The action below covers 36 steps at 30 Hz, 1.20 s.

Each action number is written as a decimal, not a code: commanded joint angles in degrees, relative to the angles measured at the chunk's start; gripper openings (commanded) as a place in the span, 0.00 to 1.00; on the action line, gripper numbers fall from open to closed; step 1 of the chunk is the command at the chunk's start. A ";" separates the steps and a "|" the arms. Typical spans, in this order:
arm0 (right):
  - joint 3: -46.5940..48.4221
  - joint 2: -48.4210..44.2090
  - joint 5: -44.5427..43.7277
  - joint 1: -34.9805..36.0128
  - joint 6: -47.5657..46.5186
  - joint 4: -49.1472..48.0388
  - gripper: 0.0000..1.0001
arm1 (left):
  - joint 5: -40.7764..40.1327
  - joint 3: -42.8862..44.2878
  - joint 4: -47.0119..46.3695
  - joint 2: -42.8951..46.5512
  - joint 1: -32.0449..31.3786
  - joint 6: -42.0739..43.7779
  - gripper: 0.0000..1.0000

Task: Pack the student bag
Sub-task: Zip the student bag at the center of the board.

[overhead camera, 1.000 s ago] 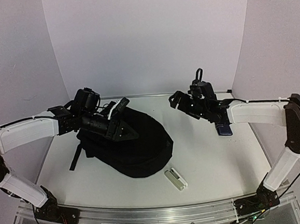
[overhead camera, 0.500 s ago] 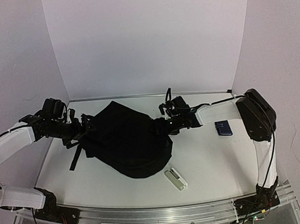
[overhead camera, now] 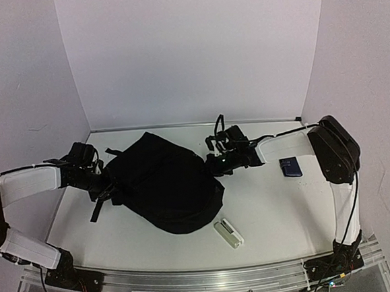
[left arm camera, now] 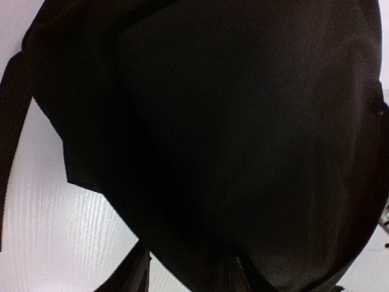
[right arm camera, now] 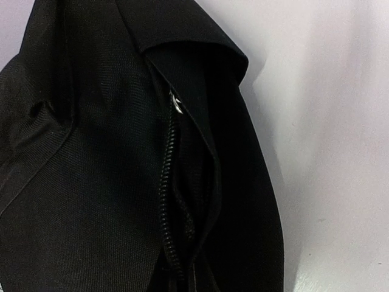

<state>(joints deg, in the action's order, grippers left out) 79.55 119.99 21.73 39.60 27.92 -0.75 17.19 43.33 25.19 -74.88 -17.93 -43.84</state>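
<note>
Bag (overhead camera: 164, 189) lies mid-table (overhead camera: 273, 200). R tool (overhead camera: 214, 163) together at its right edge; L tool (overhead camera: 105, 185) opposite, state can't tell. Should pull edges apart evenly, w/o dragging bag.

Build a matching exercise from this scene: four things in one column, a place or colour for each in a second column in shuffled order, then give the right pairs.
Column one
1. student bag
2. white oblong item
3. dark blue flat item
4. right gripper

Column two
A. lies alone near the front edge of the table
B. at the bag's right-hand edge
C. on the right side of the table, apart from the bag
D. black, left of the table's middle

Pairs: 1-D, 2-A, 3-C, 4-B
</note>
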 commanded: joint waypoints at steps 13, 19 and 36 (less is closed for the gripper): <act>-8.53 -12.79 -1.27 11.83 5.32 0.31 0.02 | 11.87 29.05 -30.77 -33.06 1.05 11.65 0.15; -10.03 -20.41 -8.57 12.69 7.64 1.54 0.43 | 10.04 39.68 -23.48 -38.04 2.52 18.11 0.46; -3.31 -16.28 -12.31 9.19 1.66 12.73 0.51 | 1.23 15.92 -9.05 -13.29 3.14 17.42 0.88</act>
<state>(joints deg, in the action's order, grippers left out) 73.37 101.85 10.31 49.03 30.66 9.27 19.02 64.00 12.39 -93.02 -14.94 -23.39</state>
